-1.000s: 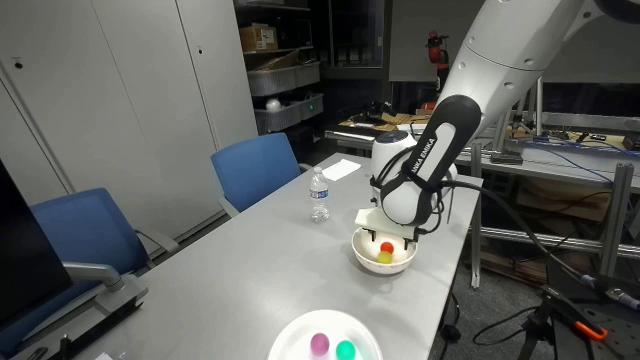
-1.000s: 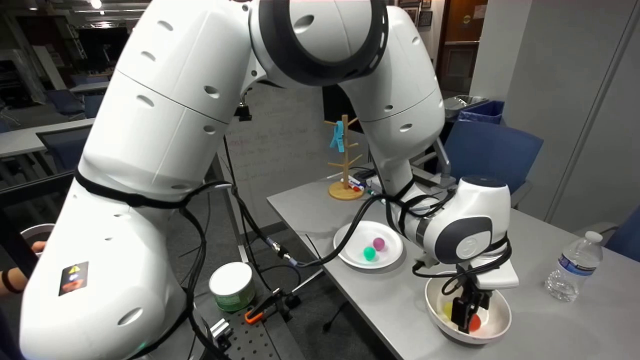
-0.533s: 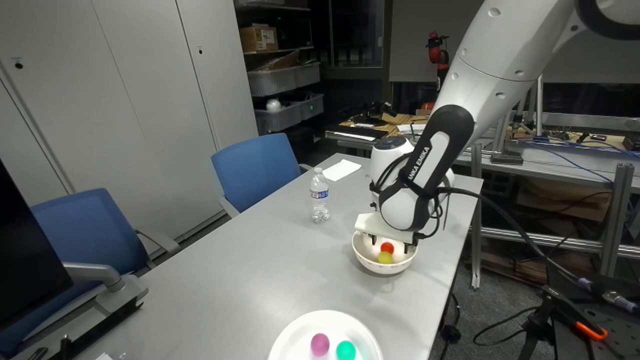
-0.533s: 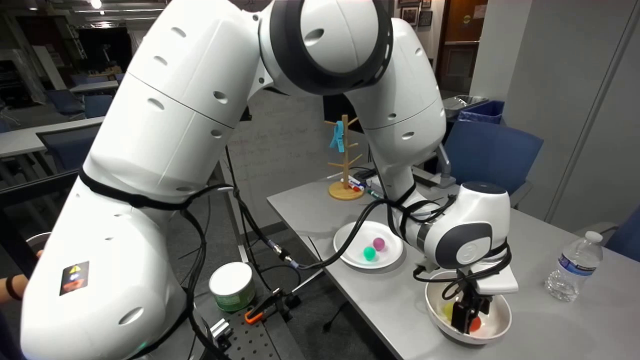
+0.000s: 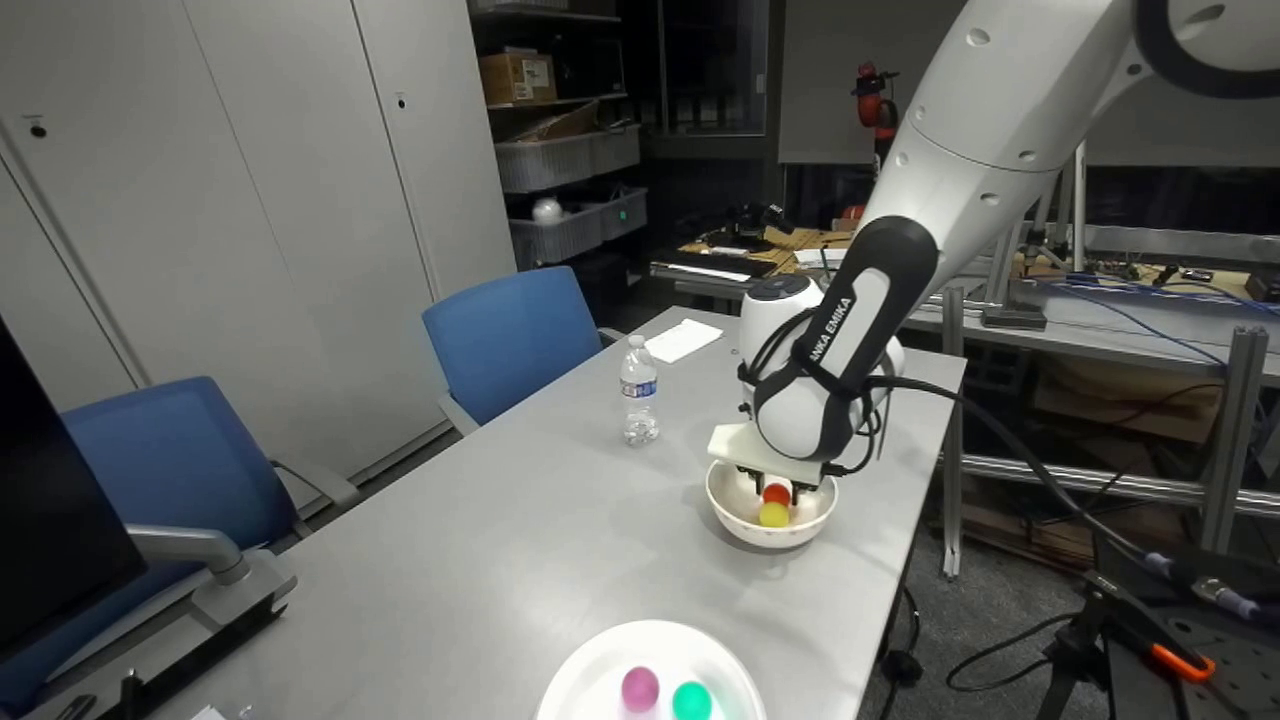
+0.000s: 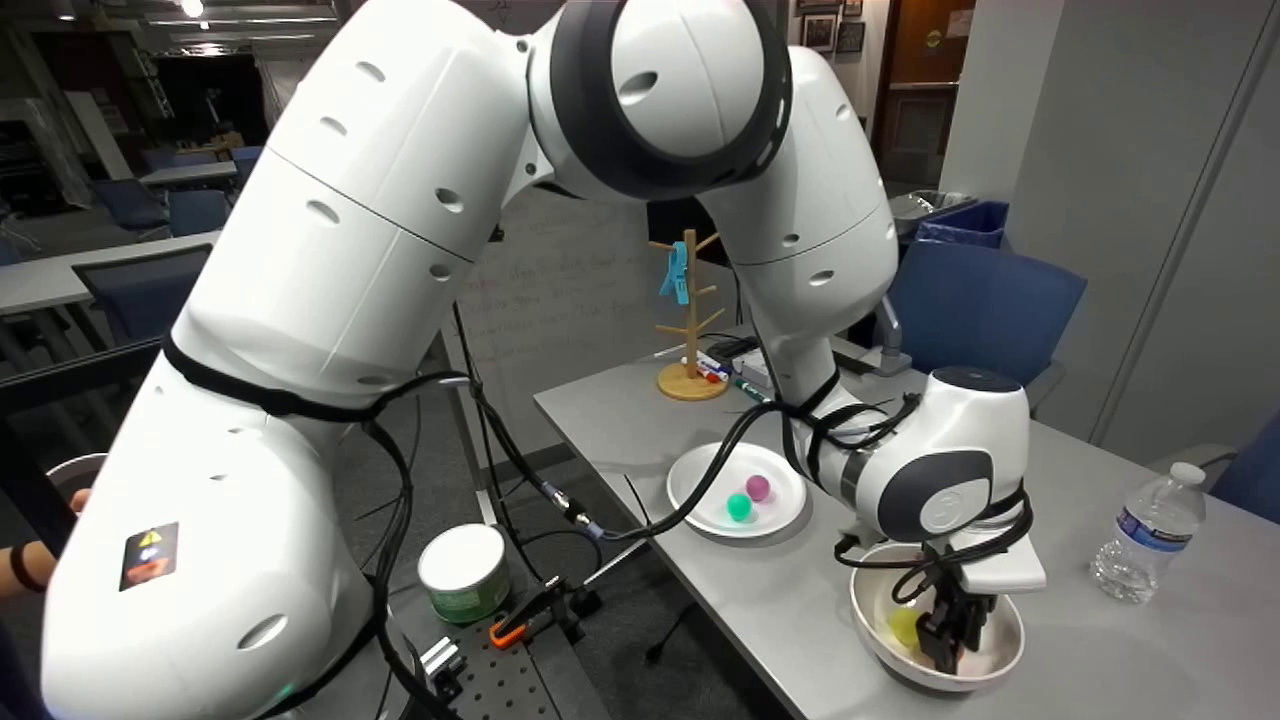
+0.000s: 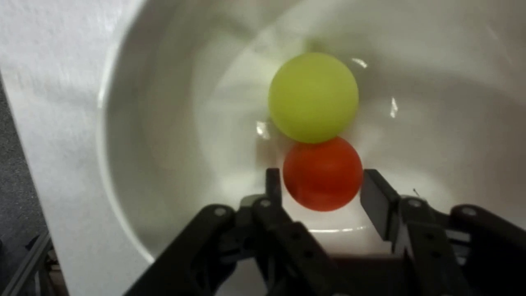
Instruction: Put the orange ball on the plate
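The orange ball (image 7: 322,176) lies inside a white bowl (image 7: 164,123), against a yellow ball. My gripper (image 7: 322,181) reaches down into the bowl with one finger on each side of the orange ball. In the wrist view a thin gap shows beside the left finger, while the right finger (image 7: 376,201) looks very near or touching. The jaws are partly narrowed but still open. In an exterior view the orange ball (image 5: 776,493) shows between the fingers; elsewhere the gripper (image 6: 945,650) mostly hides it. The white plate (image 6: 755,460) stands apart from the bowl on the same table.
A yellow ball (image 7: 313,98) shares the bowl. On the plate rest a pink ball (image 6: 757,488) and a teal ball (image 6: 739,507). A water bottle (image 5: 639,390) stands near the bowl. A wooden peg stand (image 6: 690,330) rises at the table's far end. A cable (image 6: 735,430) hangs over the plate.
The arm has come down slightly. My gripper's fingers have drawn inward from wide apart to close around the orange ball. The bowl and its balls have shifted very slightly.
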`<action>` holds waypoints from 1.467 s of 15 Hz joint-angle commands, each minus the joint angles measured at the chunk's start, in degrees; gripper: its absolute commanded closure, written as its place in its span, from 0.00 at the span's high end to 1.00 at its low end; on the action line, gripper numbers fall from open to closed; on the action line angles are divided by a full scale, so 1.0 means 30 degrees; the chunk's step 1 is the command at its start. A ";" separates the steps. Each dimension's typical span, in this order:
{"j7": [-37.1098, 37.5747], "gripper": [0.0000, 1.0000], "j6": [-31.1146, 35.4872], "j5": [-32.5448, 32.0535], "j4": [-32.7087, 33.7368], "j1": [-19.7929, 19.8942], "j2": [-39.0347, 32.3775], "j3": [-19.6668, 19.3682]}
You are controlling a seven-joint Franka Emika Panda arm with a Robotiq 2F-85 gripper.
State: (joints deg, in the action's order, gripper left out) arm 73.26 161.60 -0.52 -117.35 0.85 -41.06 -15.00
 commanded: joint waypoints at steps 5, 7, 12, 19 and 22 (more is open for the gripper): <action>-0.0420 0.16 0.0375 0.0682 0.0678 -0.0522 -0.0496 -0.0401; -0.0306 0.16 0.0114 0.0601 0.0637 -0.0772 -0.0288 -0.0503; -0.0235 0.16 -0.0301 0.0204 0.0198 -0.1771 0.0926 -0.0959; -0.0185 0.16 0.0308 -0.1200 -0.0377 -0.4053 0.2987 -0.2100; -0.0546 0.16 0.0160 -0.0872 -0.0578 -0.3944 0.3736 -0.1131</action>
State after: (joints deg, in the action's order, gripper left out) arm 73.03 161.59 -3.20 -116.72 -10.51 -33.08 -19.87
